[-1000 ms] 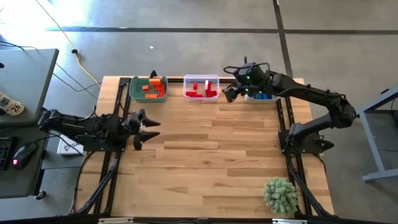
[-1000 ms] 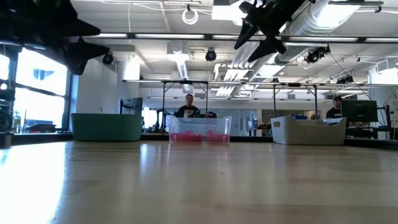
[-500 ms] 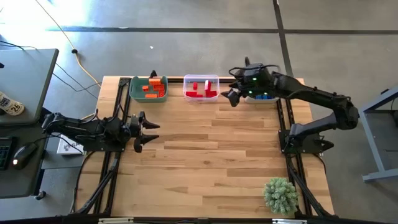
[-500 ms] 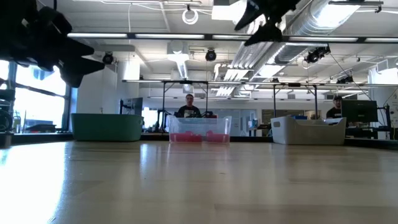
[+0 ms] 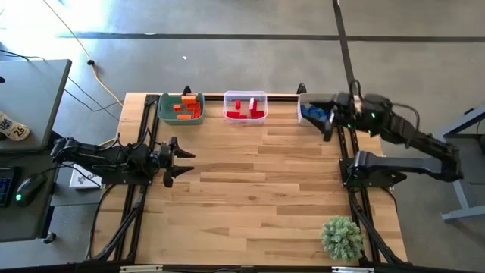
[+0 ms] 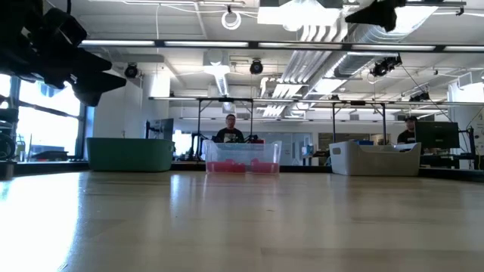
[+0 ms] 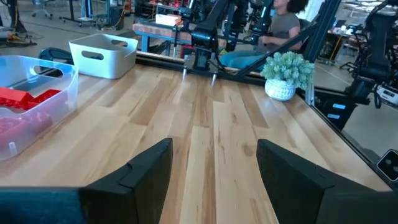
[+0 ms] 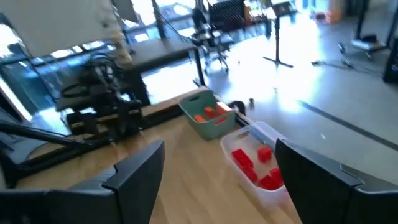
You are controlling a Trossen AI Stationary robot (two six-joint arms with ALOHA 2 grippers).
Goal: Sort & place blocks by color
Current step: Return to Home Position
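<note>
Orange blocks [image 5: 186, 108] lie in the green bin [image 5: 164, 112], red blocks [image 5: 244, 109] in the clear bin [image 5: 262, 97], and blue blocks [image 5: 312, 111] in the grey bin [image 5: 314, 97]; all three bins stand along the table's far edge. My right gripper [image 5: 326, 130] is open and empty, hovering over the grey bin; its wrist view shows the wide gap [image 8: 220, 146] with the red blocks [image 8: 252, 163] and orange blocks [image 8: 205, 114] beyond. My left gripper [image 5: 187, 161] is open and empty above the table's left side, its fingers spread [image 7: 214, 144].
A small green plant [image 5: 342, 236] stands at the table's near right corner. The wooden table top [image 5: 258, 189] between the arms is bare. In the low view people [image 6: 229, 130] sit in the room behind the bins.
My right gripper has drawn back from the gap between the clear and grey bins toward the table's right edge, passing over the grey bin and turning, fingers still open. My left gripper has dipped slightly.
</note>
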